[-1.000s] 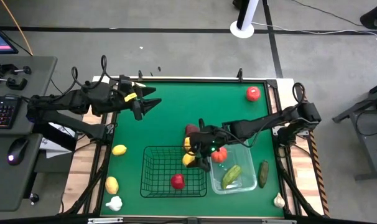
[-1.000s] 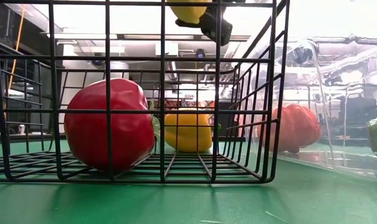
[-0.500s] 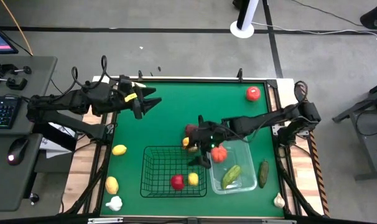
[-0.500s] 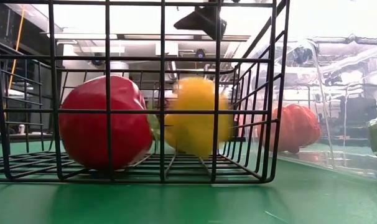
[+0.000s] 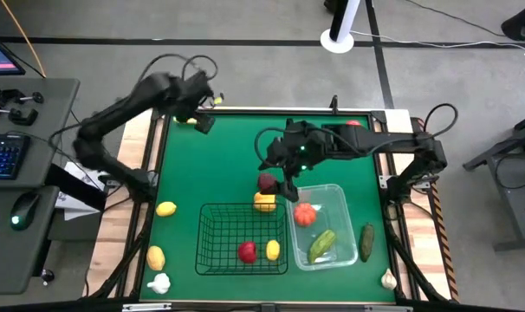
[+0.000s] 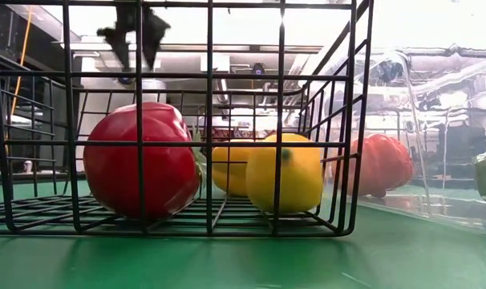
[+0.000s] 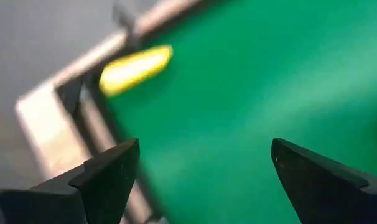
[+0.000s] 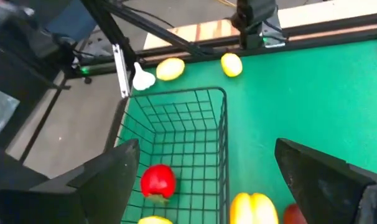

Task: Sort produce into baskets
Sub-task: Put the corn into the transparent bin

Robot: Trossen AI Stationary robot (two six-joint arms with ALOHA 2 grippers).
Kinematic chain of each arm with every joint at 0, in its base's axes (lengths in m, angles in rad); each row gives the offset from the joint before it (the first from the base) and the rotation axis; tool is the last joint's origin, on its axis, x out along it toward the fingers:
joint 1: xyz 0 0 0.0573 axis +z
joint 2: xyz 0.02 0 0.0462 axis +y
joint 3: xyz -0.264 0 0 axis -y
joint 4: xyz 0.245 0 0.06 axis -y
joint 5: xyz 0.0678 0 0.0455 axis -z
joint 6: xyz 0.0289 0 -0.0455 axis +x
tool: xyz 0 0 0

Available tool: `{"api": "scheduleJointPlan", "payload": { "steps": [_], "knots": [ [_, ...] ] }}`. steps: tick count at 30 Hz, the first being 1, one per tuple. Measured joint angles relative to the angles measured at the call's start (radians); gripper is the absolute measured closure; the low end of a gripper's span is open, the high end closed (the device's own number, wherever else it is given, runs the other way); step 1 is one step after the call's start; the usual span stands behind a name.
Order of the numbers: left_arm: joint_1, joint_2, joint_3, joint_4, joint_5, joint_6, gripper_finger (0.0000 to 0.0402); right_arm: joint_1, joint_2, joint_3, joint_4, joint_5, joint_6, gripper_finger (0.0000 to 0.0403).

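Observation:
The black wire basket (image 5: 243,238) holds a red fruit (image 5: 247,252) and a yellow fruit (image 5: 273,250) side by side on its floor (image 6: 227,217). The clear tub (image 5: 336,195) to its right holds an orange-red tomato (image 5: 305,214) and a green cucumber (image 5: 322,243). My right gripper (image 5: 288,184) hangs open above the table beyond the basket, nothing between its fingers (image 8: 101,180). My left gripper (image 5: 204,121) is open over the table's far left corner, above a yellow corn cob (image 7: 135,68).
A yellow pepper (image 5: 264,202) and a dark red fruit (image 5: 268,182) lie just beyond the basket. Two lemons (image 5: 165,209) (image 5: 156,257) and a garlic (image 5: 159,282) lie at the left, a green piece (image 5: 366,241) and another garlic (image 5: 389,279) at the right.
My right gripper has opened and let go of the yellow fruit, which has fallen into the basket and come to rest beside the red one. That gripper has then risen and drawn toward the far edge. My left arm has swung to the far left corner and tipped its gripper downward.

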Motion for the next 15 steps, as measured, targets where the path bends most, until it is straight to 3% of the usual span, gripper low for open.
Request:
{"api": "scheduleJointPlan", "payload": {
  "steps": [6, 15],
  "knots": [
    [0.201, 0.254, 0.001, 0.001, 0.011, 0.205, 0.0053, 0.026, 0.000, 0.007, 0.000, 0.017, 0.062, 0.0038],
    [0.268, 0.516, 0.012, -0.001, -0.196, 0.518, 0.0053, 0.088, 0.000, 0.007, 0.001, 0.172, 0.199, 0.0038]
  ]
}}
